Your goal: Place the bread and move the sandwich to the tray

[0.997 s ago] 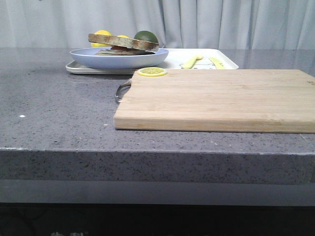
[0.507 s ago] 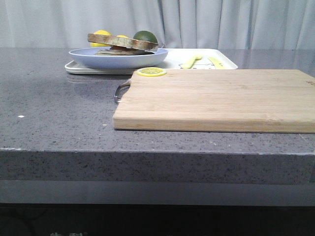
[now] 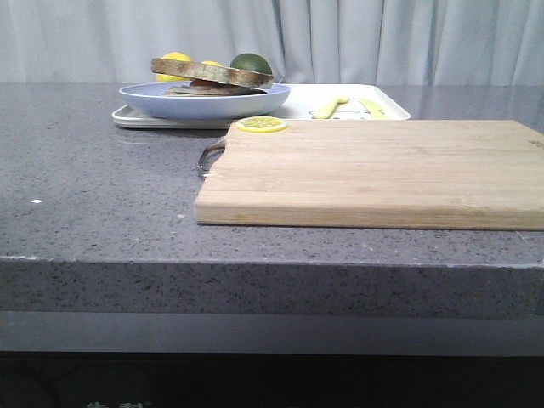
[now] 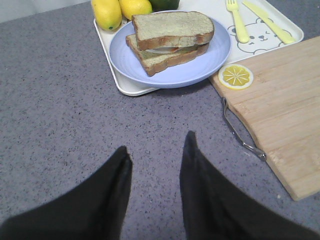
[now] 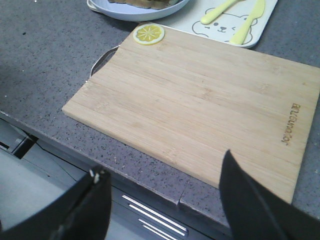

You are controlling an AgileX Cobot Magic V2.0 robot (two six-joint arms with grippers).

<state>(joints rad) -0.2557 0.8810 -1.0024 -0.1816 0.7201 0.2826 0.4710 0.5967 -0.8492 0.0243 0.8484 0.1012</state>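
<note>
Grey speckled counter lies under both arms. Left gripper hovers above it, its 2 fingers parted and empty; beyond them the sandwich rests on the blue plate, set on the tray. Right gripper, spread wide, hangs over the cutting board edge nearest it.

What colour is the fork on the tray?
Pale yellow fork on the white tray; the left wrist view shows it best.

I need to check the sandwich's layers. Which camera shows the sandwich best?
The left wrist view: the sandwich shows from above, both slices and filling, whole. The front view gives only an edge-on profile; the right wrist view crops it at the frame edge.
</note>
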